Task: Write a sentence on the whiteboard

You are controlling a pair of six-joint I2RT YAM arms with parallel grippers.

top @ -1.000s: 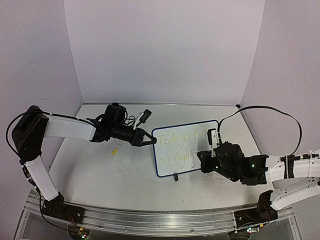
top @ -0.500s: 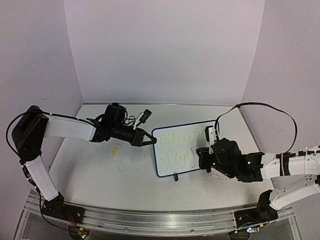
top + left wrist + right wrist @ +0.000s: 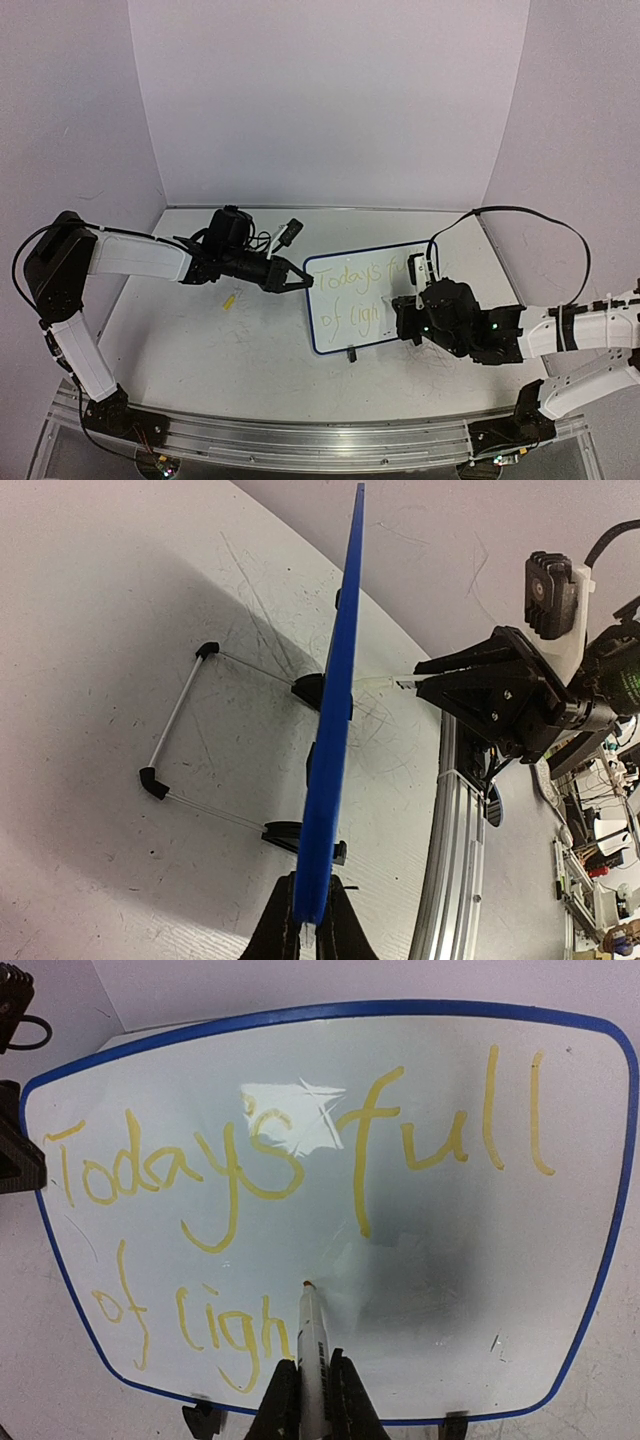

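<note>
Right wrist | whiteboard [image 3: 470, 1260] standing, long axis horizontal | marker [image 3: 312, 1345] tip-first toward it

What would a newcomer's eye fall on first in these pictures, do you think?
The whiteboard stands mid-table, bearing the yellow sentence, which reads "Today's full of ligh". The right gripper holds a marker with its tip on the board just after the "h". The left gripper clamps the board's left edge.

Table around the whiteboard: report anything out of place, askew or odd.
A small yellow piece lies loose on the table, left of the whiteboard; possibly the cap of the marker, too small to tell. Grey scribble marks stain the tabletop. The board itself stands upright.
</note>
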